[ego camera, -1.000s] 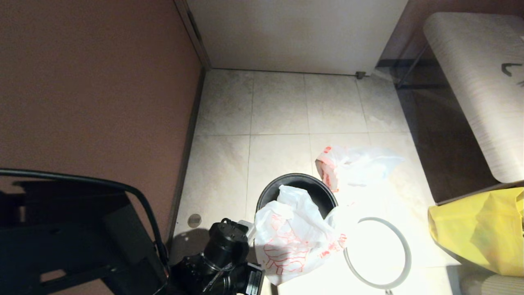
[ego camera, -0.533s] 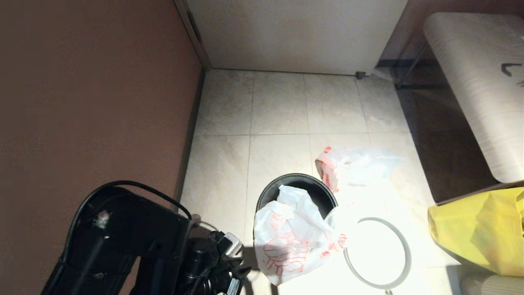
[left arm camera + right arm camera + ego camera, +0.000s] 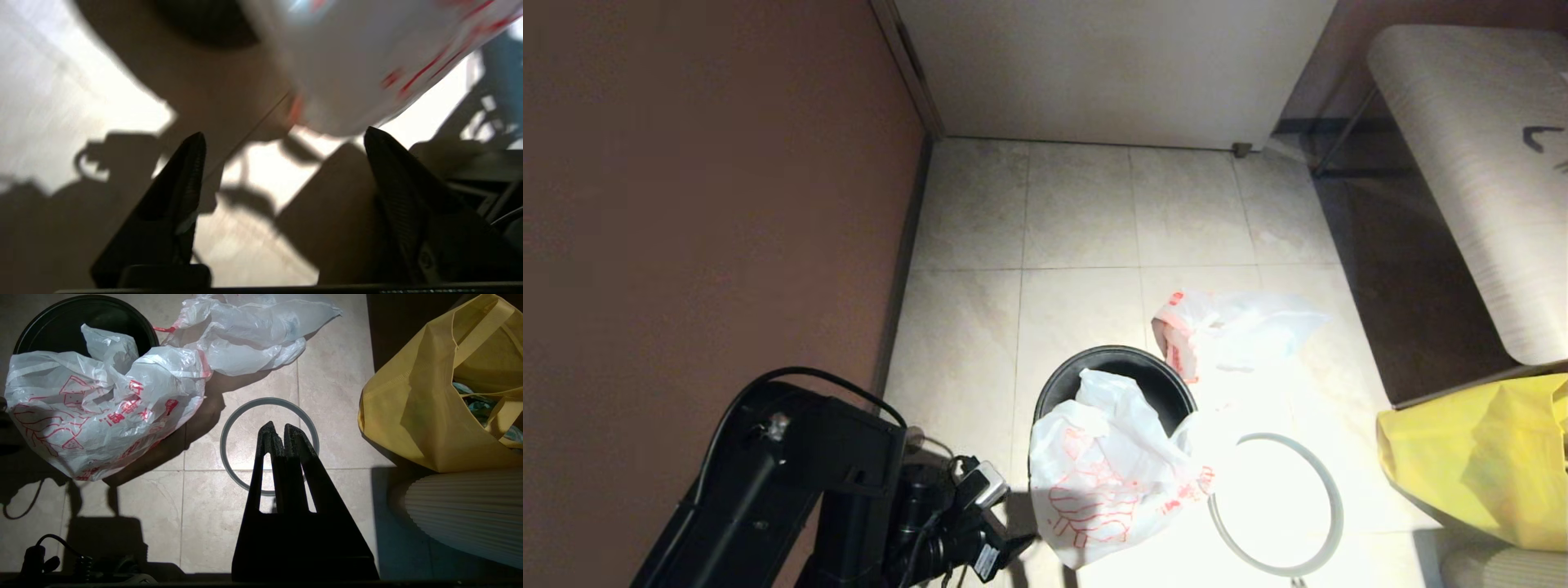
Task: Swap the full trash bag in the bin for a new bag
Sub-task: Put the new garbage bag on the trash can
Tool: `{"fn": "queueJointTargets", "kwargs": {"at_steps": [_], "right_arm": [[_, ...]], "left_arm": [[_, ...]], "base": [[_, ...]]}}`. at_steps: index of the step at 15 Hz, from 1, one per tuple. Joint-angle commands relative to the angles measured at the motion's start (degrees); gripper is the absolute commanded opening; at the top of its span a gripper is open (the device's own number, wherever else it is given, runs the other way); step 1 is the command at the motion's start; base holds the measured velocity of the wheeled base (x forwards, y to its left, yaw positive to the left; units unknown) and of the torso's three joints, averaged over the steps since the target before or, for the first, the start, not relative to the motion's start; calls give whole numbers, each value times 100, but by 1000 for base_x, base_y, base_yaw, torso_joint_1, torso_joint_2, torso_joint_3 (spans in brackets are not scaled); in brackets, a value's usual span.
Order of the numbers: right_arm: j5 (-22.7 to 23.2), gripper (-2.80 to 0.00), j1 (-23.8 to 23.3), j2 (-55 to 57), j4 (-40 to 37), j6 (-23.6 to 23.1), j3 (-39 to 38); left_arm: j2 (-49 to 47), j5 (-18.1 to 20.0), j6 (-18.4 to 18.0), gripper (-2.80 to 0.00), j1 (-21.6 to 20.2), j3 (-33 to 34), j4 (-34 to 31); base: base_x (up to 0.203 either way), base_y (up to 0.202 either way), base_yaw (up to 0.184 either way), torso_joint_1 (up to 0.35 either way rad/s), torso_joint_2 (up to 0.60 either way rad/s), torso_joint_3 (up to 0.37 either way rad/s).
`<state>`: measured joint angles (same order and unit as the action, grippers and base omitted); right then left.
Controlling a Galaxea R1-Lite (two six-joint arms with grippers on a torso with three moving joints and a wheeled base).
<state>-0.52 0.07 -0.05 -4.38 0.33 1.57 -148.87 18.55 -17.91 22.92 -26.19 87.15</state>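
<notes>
The black bin stands on the tiled floor. The new bag, white with a red striped figure, is draped over the bin's near rim and down its front. On the floor behind and to the right of the bin lies the full trash bag, translucent with red at one edge. The grey hoop lies flat on the floor to the right of the bin. My left gripper is open, low beside the new bag, nothing between its fingers. My right gripper hangs shut above the hoop.
A big yellow bag sits at the right, with a pale ribbed object next to it. A light bench fills the far right. A brown wall runs along the left, close to my left arm.
My left arm has swung round at the lower left, and its gripper now sits lower, still left of the new bag. The bags, bin and hoop have not moved.
</notes>
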Motion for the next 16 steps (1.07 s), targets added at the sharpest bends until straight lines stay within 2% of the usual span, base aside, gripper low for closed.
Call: {"fn": "queueJointTargets", "kwargs": {"at_steps": [1,7,12,13,16], "right_arm": [[0,-280,1,5,-2,2,1],[0,-280,1,5,-2,2,1],[0,-280,1,5,-2,2,1],[0,-280,1,5,-2,2,1],[0,-280,1,5,-2,2,1]], "left_arm": [[-101,85,1,0,181,-231,51],[-125,88,7,0,551,-455,51],[-125,-62,13,0,802,-519,51],[-134,-53,60,-280,802,-519,51],[-125,-36,69,-280,767,-550,51]], "base": [[0,0,0,0,0,0],[0,0,0,0,0,0],[0,0,0,0,0,0],[0,0,0,0,0,0],[0,0,0,0,0,0]]}}
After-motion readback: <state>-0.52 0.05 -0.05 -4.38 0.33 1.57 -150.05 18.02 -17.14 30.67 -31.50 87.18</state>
